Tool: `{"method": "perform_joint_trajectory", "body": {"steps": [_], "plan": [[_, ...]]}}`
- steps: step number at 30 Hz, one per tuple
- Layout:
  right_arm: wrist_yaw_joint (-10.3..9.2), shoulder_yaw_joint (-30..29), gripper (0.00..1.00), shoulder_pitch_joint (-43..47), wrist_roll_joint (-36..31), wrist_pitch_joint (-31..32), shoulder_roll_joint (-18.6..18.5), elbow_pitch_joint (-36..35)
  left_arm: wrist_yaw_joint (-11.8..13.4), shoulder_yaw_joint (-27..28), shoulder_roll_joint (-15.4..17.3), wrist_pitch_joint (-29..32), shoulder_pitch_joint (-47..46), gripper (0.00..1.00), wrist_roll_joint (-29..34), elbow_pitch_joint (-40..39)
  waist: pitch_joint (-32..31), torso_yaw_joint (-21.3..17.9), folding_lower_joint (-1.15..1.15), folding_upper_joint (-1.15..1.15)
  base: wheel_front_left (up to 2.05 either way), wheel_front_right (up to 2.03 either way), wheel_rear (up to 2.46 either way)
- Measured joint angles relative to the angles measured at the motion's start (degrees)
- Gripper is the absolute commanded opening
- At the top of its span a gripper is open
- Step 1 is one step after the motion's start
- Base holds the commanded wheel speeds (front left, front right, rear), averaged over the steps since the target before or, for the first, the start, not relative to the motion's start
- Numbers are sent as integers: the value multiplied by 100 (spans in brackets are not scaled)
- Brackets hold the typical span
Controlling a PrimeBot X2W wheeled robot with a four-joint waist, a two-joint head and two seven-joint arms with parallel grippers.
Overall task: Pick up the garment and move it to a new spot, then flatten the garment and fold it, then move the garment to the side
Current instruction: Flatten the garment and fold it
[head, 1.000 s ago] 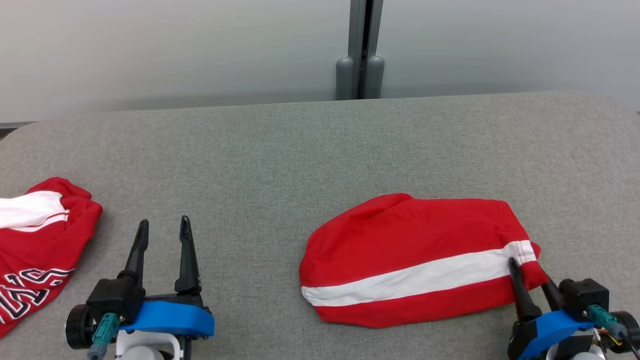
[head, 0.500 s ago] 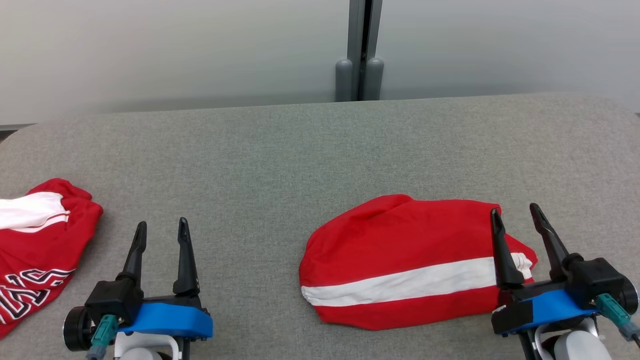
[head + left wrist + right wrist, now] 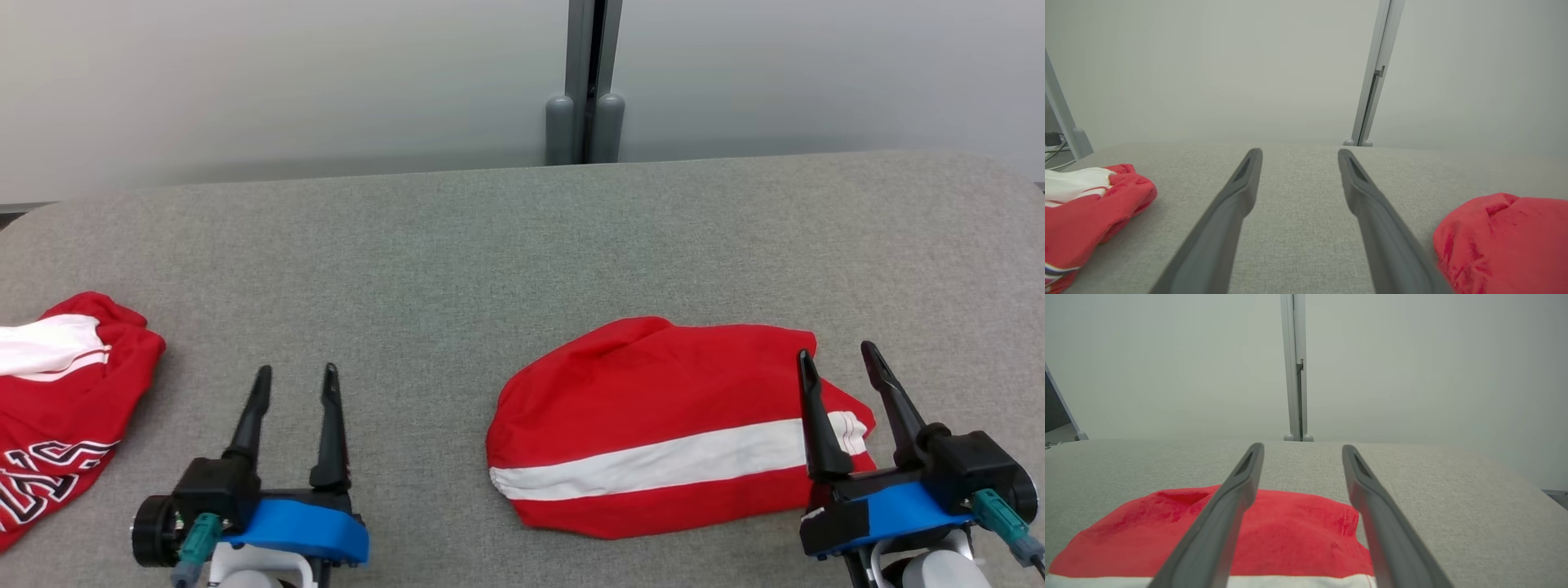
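The garment (image 3: 653,425) is a folded red piece with a white stripe, lying flat on the grey table (image 3: 457,245) right of centre. My right gripper (image 3: 836,351) hovers open above its right end, and nothing sits between the fingers. In the right wrist view the open right gripper (image 3: 1301,447) points over the garment (image 3: 1290,535) toward the wall. My left gripper (image 3: 296,371) stands open over bare table to the garment's left. The left wrist view shows the left gripper (image 3: 1299,152) empty, with the garment (image 3: 1502,237) at its lower right.
A second red garment (image 3: 57,392) with white panels and lettering lies bunched at the table's left edge, also seen as the second garment (image 3: 1090,204). A grey post (image 3: 586,82) stands behind the table against the pale wall. Bare cloth-covered table spans the middle and back.
My right gripper let go of the garment's right end, opened and rose above it. The garment stays where it lay. My left gripper shifted slightly right and back toward me.
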Motion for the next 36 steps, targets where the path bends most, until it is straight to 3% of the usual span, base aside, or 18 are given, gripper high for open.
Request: {"method": "perform_joint_trajectory", "body": {"steps": [9,21,30,31,32,34,36], "plan": [[0,76,100,-41,37,0,3,116,-250,-1165,-9,0,-226,100,73,1046,109,-175,0,0,0,0,0],[0,54,100,-114,88,0,5,151,-287,-2212,44,0,-481,100,-136,2079,285,-478,0,0,0,0,0],[0,16,100,-136,89,0,5,152,-287,-2672,85,-9,-764,100,-428,2542,348,-632,0,0,0,0,0],[0,8,100,-136,89,0,5,152,-287,-2704,85,-9,-787,76,-468,2571,343,-637,0,0,0,0,0],[0,2,100,-136,89,0,5,152,-287,-2731,85,-10,-800,43,-503,2596,337,-639,0,0,0,0,0],[0,-25,100,-135,89,0,5,152,-287,-2761,75,-10,-817,0,-584,2641,316,-619,0,0,0,0,0],[0,-35,100,-131,88,0,5,148,-288,-2708,70,-8,-825,0,-639,2632,283,-572,0,0,0,0,0]]}}
